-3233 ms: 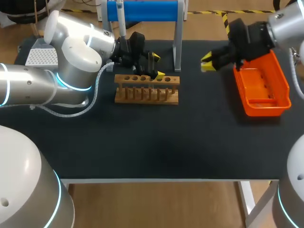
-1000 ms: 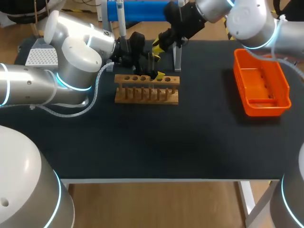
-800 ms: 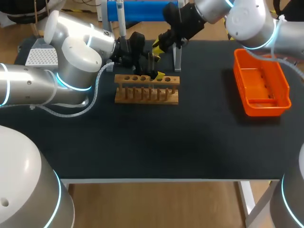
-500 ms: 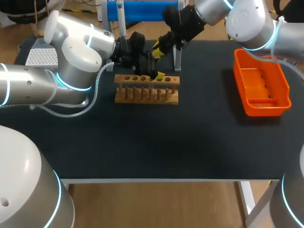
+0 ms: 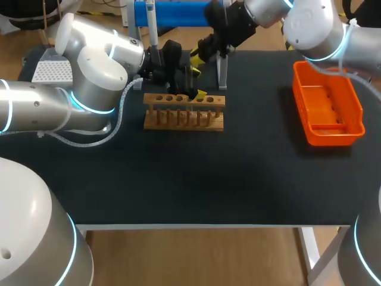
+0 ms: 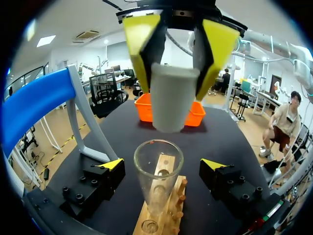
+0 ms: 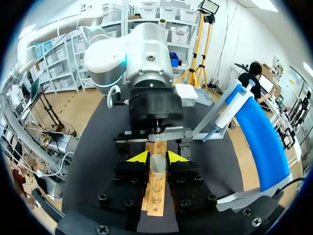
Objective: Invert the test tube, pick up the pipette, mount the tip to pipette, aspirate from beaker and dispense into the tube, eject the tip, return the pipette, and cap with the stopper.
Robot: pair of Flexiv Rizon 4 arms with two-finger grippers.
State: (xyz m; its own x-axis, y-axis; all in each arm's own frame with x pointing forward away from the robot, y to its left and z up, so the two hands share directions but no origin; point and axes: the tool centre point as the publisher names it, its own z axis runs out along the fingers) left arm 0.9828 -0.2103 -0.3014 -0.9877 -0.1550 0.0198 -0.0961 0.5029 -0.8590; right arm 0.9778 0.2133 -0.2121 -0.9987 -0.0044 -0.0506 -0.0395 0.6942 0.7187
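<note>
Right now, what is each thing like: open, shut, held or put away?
test tube: upright in the wooden rack, uncapped.
stopper: held just above the tube's mouth, not in.
right gripper: shut on the stopper.
left gripper: open, one finger each side of the tube.
pipette: hanging on the blue stand.

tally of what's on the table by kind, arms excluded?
Test tube: 1
Stopper: 1
Pipette: 1
Tip box: 1
Wooden rack: 1
Blue stand: 1
Orange bin: 1
Total: 7
</note>
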